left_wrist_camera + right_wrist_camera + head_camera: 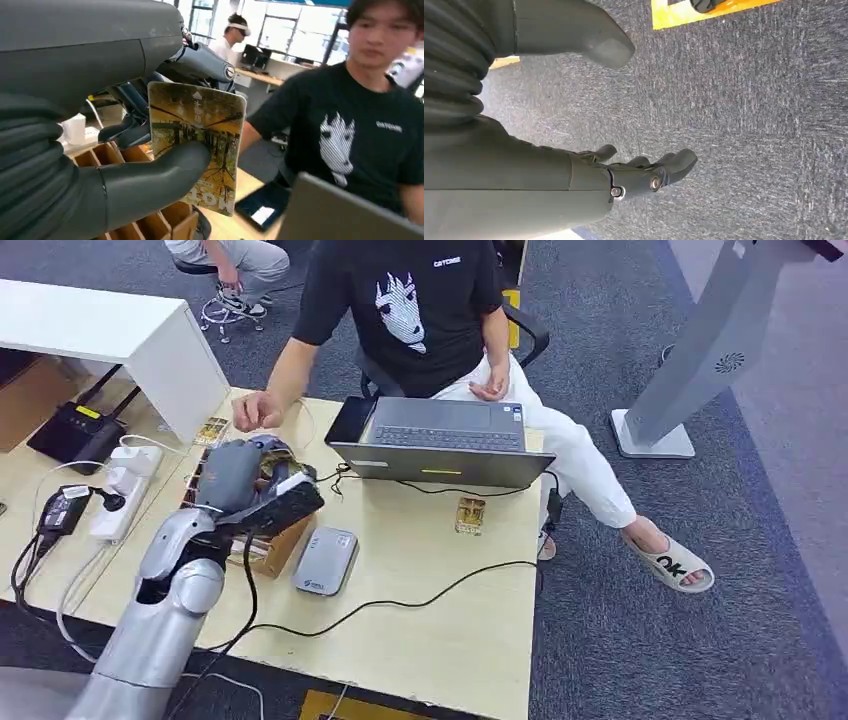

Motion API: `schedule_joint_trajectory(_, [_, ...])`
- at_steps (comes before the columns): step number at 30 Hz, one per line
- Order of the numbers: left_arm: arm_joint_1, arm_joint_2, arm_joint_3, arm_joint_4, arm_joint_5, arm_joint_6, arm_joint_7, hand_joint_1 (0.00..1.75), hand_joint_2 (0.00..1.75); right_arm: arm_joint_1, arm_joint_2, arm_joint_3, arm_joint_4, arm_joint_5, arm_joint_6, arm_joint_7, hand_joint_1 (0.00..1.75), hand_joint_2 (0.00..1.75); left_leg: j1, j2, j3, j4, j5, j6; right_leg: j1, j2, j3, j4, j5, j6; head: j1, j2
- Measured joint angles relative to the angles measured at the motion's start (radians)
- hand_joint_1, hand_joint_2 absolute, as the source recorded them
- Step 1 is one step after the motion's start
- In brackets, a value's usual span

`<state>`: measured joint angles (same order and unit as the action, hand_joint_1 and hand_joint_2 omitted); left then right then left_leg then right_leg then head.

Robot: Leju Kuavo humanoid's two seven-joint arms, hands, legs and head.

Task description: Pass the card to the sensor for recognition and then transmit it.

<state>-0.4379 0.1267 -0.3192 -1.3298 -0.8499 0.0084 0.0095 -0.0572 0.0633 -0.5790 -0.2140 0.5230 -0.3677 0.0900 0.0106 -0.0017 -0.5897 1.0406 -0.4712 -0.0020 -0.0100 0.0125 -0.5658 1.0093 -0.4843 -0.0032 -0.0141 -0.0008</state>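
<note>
1. Left hand (250, 475): raised over the left part of the table (440, 630), above the wooden box (272, 548). In the left wrist view the left hand (100, 150) holds the card (197, 150), pinched between the thumb on its printed face and the dark fingers (125, 131) behind it.
2. Card: upright in the hand, printed face toward the wrist camera. Its upper and lower edges project beyond the thumb. The box compartments (107, 155) lie below the hand.
3. Sensor (326, 560): a flat grey unit on the table, just beside the box, below and to the right of the left hand. The card is apart from it.
4. Second card (470, 515): lies on the table, well to the right of the left hand, in front of the laptop (445, 440).
5. Person (420, 310): seated behind the laptop, one hand (258, 410) raised over the table near the left hand.
6. Right hand (644, 172): hangs over the grey carpet (749, 125). Fingers apart and lightly curved, thumb clear of them, nothing held.
</note>
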Motion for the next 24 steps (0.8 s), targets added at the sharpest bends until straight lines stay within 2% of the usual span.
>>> schedule_joint_trajectory(5, [-0.014,0.022,-0.058,0.002,-0.003,-0.033,0.015,1.75,1.75,0.0,0.003,-0.01,0.0,0.002,-0.002,0.002,0.0,1.75,0.0,0.0,0.0,0.0,0.0,0.0,0.0,0.0,0.0,0.0,0.0,0.0,0.0,0.0])
schedule_joint_trajectory(10, [-0.025,0.056,-0.115,0.019,-0.011,-0.053,0.066,1.75,1.75,0.0,0.005,-0.02,0.0,0.009,-0.003,0.007,0.0,1.75,0.0,0.0,0.0,0.0,0.0,0.0,0.0,0.0,0.0,0.0,0.0,0.0,0.0,0.0])
schedule_joint_trajectory(18, [-0.026,0.082,-0.145,0.044,-0.011,-0.054,0.075,1.75,1.75,0.001,0.008,-0.032,0.0,0.011,-0.003,0.008,0.0,1.75,0.0,0.0,0.0,0.0,0.0,0.0,0.0,0.0,-0.001,0.0,0.0,0.0,0.0,0.0])
schedule_joint_trajectory(22, [-0.026,0.092,-0.15,0.063,-0.01,-0.056,0.099,1.75,1.75,0.001,0.01,-0.035,0.0,0.022,-0.003,0.014,0.0,1.75,0.0,0.001,0.0,0.0,0.0,0.0,0.0,0.0,-0.001,0.0,0.0,0.0,0.0,0.0])
schedule_joint_trajectory(24, [-0.021,0.092,-0.151,0.086,-0.024,-0.034,0.105,1.75,1.75,0.001,0.011,-0.035,0.0,0.028,-0.003,0.014,0.0,1.75,0.0,0.0,0.0,0.0,0.0,0.0,0.0,0.0,-0.001,0.0,0.0,0.0,0.0,0.0])
